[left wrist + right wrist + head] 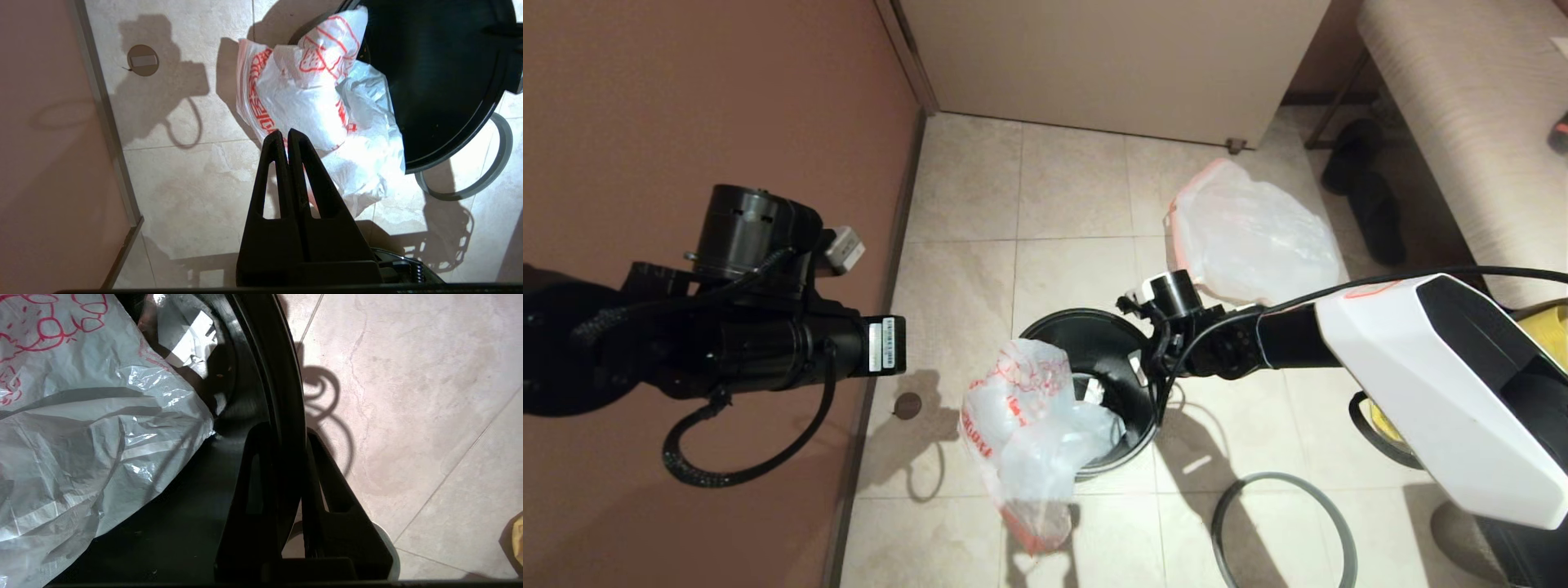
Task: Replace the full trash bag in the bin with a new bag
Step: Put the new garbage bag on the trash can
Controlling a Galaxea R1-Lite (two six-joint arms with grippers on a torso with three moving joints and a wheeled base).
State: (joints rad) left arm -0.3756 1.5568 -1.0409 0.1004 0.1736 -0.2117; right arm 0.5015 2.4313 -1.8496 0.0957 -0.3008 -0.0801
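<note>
The bin [1112, 353] stands on the tiled floor, black and round. My right gripper [1148, 377] is shut on its right rim [282, 375], one finger inside the wall and one outside. The new bag [1021, 416], printed in red, hangs crumpled over the bin's left rim and down to the floor; part of it lies inside [81, 424]. My left gripper [284, 134] hovers shut above the floor beside that bag [310, 98], with nothing seen between its fingers. The full trash bag [1250, 241] sits on the floor behind the bin. A white scrap [188, 339] lies in the bin.
The grey hoop [1282, 478] lies flat on the floor right of the bin. A brown wall [686, 98] runs close along the left. A yellow bag [1543, 318], dark shoes [1372, 204] and a bench stand at the right. A round floor stop [907, 404] is near the wall.
</note>
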